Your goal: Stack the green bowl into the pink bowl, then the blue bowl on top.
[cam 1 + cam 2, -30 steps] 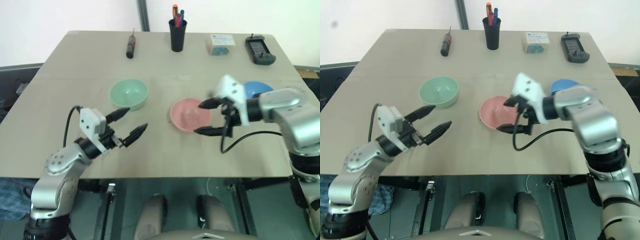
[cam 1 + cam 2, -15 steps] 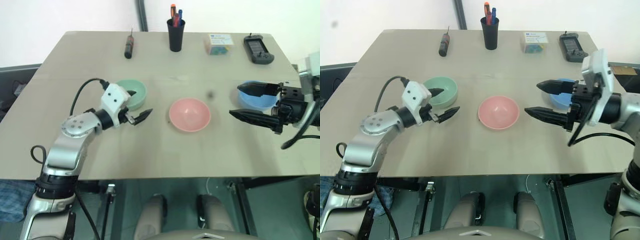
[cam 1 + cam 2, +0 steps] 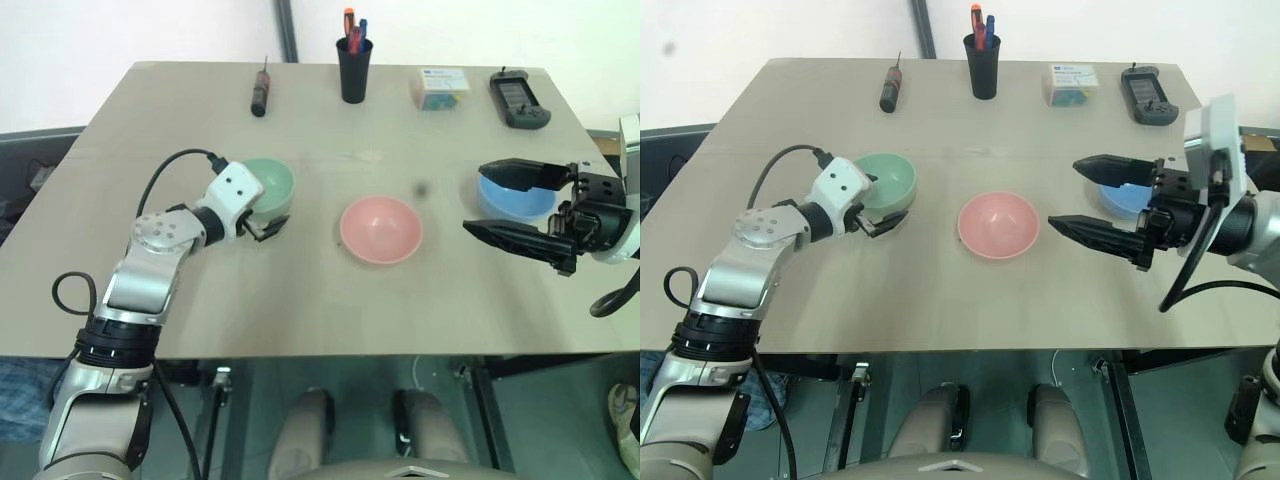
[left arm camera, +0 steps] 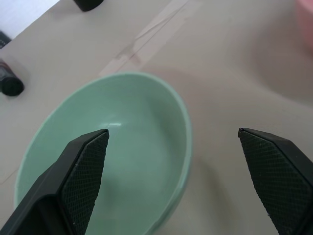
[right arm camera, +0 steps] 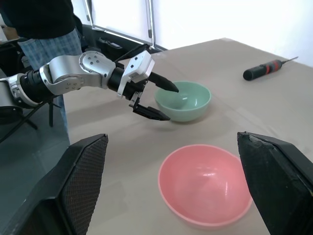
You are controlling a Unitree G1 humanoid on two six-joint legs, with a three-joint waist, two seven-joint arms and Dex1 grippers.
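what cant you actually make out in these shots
- Blue bowl: the right end effector crosses it in the head views, hiding its far rim.
- Green bowl: the left end effector covers its near side in the head views; the left wrist view cuts off its lower edge.
- Box at the table's far edge: label too small to read.
- Handheld device: screen too small to read.
- Pens in the black cup: number unclear.
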